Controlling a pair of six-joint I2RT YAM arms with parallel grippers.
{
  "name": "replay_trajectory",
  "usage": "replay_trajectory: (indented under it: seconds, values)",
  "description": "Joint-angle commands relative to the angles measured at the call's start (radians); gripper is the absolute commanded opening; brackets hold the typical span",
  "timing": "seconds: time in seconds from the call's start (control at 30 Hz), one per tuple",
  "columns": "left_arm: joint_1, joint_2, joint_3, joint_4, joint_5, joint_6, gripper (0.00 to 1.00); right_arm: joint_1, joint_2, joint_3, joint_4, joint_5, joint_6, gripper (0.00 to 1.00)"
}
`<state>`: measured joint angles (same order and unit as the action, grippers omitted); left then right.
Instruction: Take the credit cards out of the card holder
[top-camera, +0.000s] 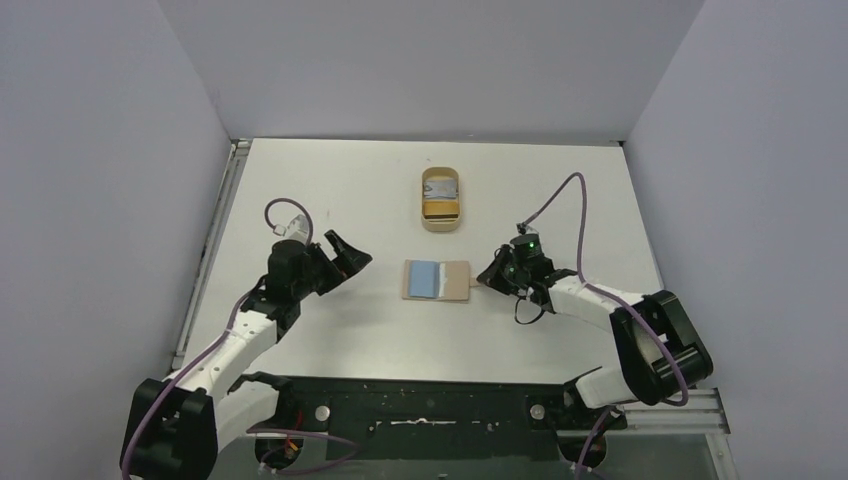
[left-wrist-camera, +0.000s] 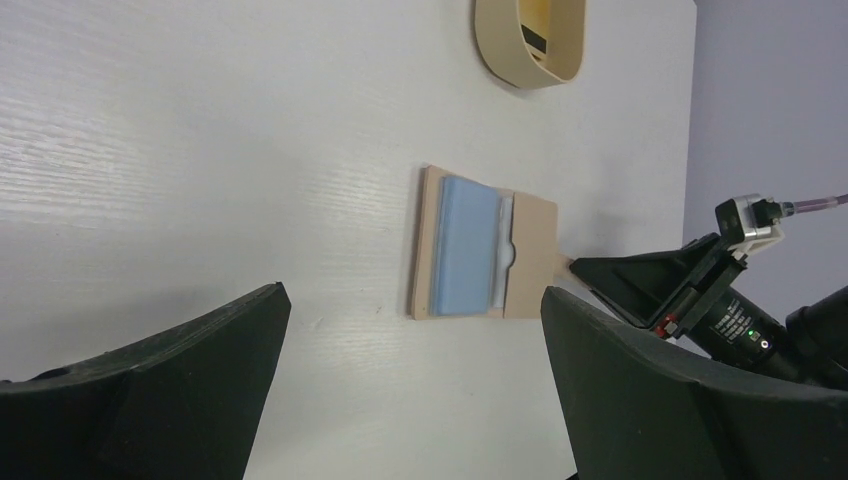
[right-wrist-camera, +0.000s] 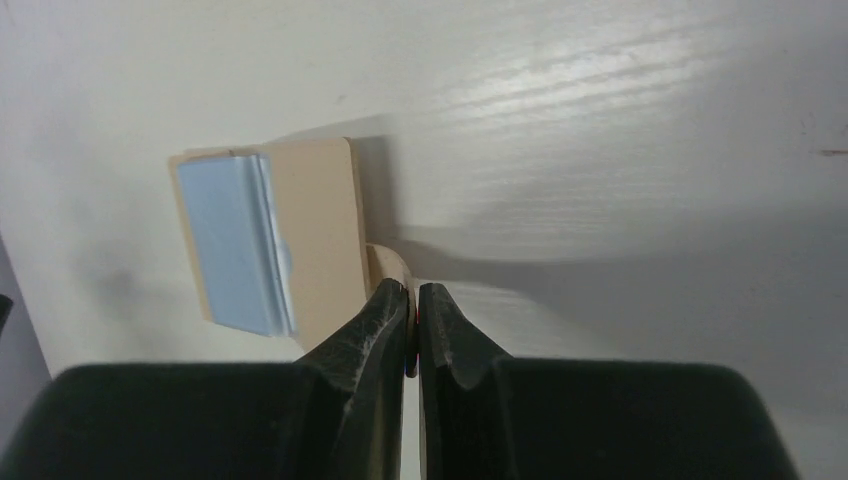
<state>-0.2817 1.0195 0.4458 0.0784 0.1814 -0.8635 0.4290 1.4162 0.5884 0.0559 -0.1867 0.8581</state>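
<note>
The beige-tan card holder (top-camera: 438, 280) lies flat in the middle of the table with its light blue inner card (top-camera: 425, 277) sleeves showing. It also shows in the left wrist view (left-wrist-camera: 530, 250), with the sleeves (left-wrist-camera: 468, 245), and in the right wrist view (right-wrist-camera: 315, 230), with the sleeves (right-wrist-camera: 230, 240). My right gripper (top-camera: 488, 278) is shut on the holder's small strap tab (right-wrist-camera: 385, 265) at its right edge. My left gripper (top-camera: 345, 255) is open and empty, a short way left of the holder, above the table.
An oval tan dish (top-camera: 441, 199) with a raised rim stands behind the card holder and holds a yellow and dark item; it also shows in the left wrist view (left-wrist-camera: 530, 45). Grey walls enclose the table on three sides.
</note>
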Motion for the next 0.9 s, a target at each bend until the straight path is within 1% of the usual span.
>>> replay_trajectory:
  seconds: [0.0, 0.03, 0.07, 0.13, 0.2, 0.23, 0.27, 0.4, 0.47, 0.5, 0.53, 0.57, 0.7, 0.77, 0.87]
  values:
    - [0.0, 0.007, 0.07, 0.043, 0.044, 0.046, 0.97, -0.024, 0.007, -0.016, 0.077, -0.017, -0.053, 0.0]
    - [-0.002, 0.012, 0.073, 0.043, 0.05, 0.05, 0.97, -0.028, 0.002, -0.012, 0.055, -0.006, -0.067, 0.0]
    - [0.0, 0.015, 0.074, 0.043, 0.058, 0.054, 0.97, -0.031, -0.006, -0.004, 0.028, 0.006, -0.089, 0.06]
    - [-0.002, 0.023, 0.075, 0.045, 0.071, 0.063, 0.97, -0.037, -0.011, 0.018, -0.026, 0.026, -0.134, 0.29]
    - [-0.002, 0.031, 0.072, 0.05, 0.085, 0.069, 0.97, -0.043, -0.009, 0.024, -0.043, 0.023, -0.157, 0.55]
    - [-0.004, 0.036, 0.066, 0.061, 0.095, 0.069, 0.97, -0.045, -0.003, 0.024, -0.04, 0.017, -0.162, 0.64]
    - [-0.004, 0.041, 0.061, 0.074, 0.107, 0.069, 0.97, -0.045, 0.003, 0.02, -0.029, 0.007, -0.163, 0.68]
    - [-0.029, 0.065, 0.073, 0.079, 0.157, 0.091, 0.97, -0.046, 0.046, -0.013, 0.073, -0.064, -0.131, 0.73]
    - [-0.055, 0.083, 0.079, 0.113, 0.191, 0.07, 0.97, -0.047, 0.074, -0.038, 0.163, -0.094, -0.106, 0.73]
    - [-0.063, 0.095, 0.07, 0.156, 0.216, 0.049, 0.97, -0.046, 0.089, -0.052, 0.211, -0.109, -0.094, 0.73]
    - [-0.063, 0.112, 0.055, 0.221, 0.241, 0.034, 0.97, -0.046, 0.105, -0.061, 0.258, -0.128, -0.084, 0.73]
    - [-0.062, 0.132, 0.037, 0.338, 0.31, 0.004, 0.97, -0.047, 0.124, -0.066, 0.311, -0.148, -0.074, 0.73]
    - [-0.071, 0.238, -0.002, 0.68, 0.499, -0.081, 0.97, -0.047, 0.203, -0.067, 0.438, -0.221, -0.04, 0.72]
    - [-0.076, 0.282, -0.007, 0.842, 0.566, -0.133, 0.97, -0.046, 0.236, -0.07, 0.479, -0.244, -0.024, 0.7]
    - [-0.066, 0.349, -0.013, 1.039, 0.635, -0.217, 0.97, -0.046, 0.266, -0.077, 0.518, -0.268, -0.01, 0.67]
